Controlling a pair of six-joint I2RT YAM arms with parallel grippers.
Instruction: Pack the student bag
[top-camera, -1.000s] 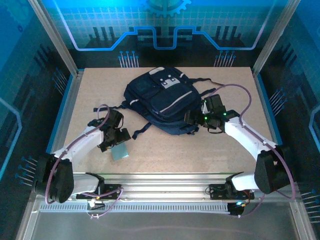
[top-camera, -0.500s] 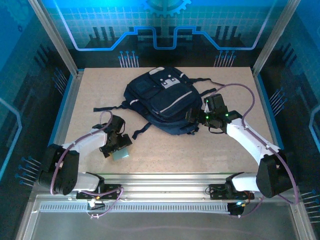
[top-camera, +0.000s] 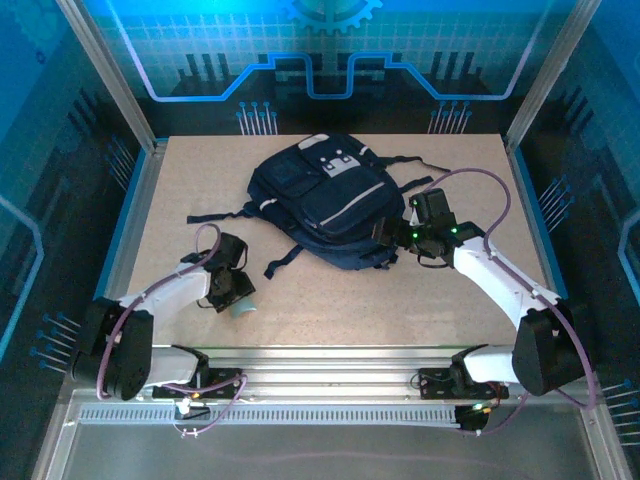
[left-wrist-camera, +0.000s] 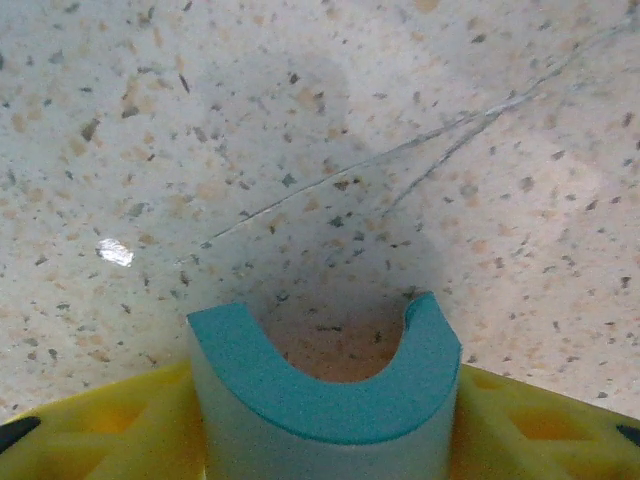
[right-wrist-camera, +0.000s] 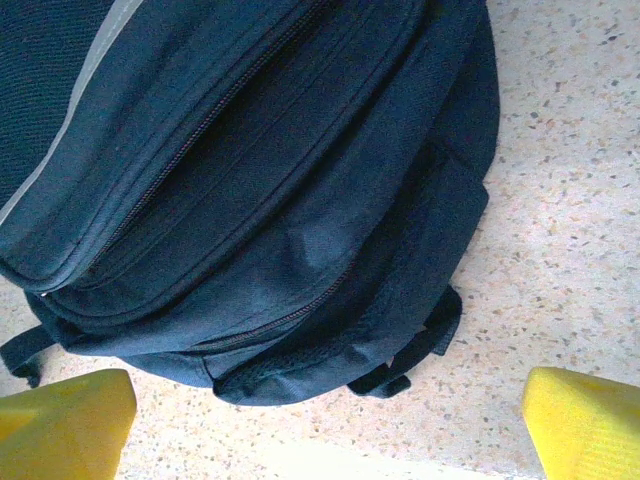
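Observation:
The student bag (top-camera: 325, 200), a dark navy backpack with grey stripes, lies zipped at the middle back of the table. Its zippers and lower edge show in the right wrist view (right-wrist-camera: 250, 180). My right gripper (top-camera: 385, 240) hangs open at the bag's near right edge, its yellow fingers (right-wrist-camera: 60, 420) wide apart over bare table, holding nothing. My left gripper (top-camera: 238, 298) is down on the table at the near left. It squeezes a teal foam sheet (left-wrist-camera: 325, 400) into a U shape between its yellow fingers (left-wrist-camera: 100, 430).
Black straps (top-camera: 215, 217) trail from the bag to the left across the speckled tabletop (top-camera: 400, 300). A shorter strap (top-camera: 280, 260) lies just right of my left gripper. Metal frame posts and blue side walls ring the table.
My left gripper has lowered onto the flat teal foam sheet and closed on it, bending it into a curve. The right arm shifted slightly away from the bag and stays open.

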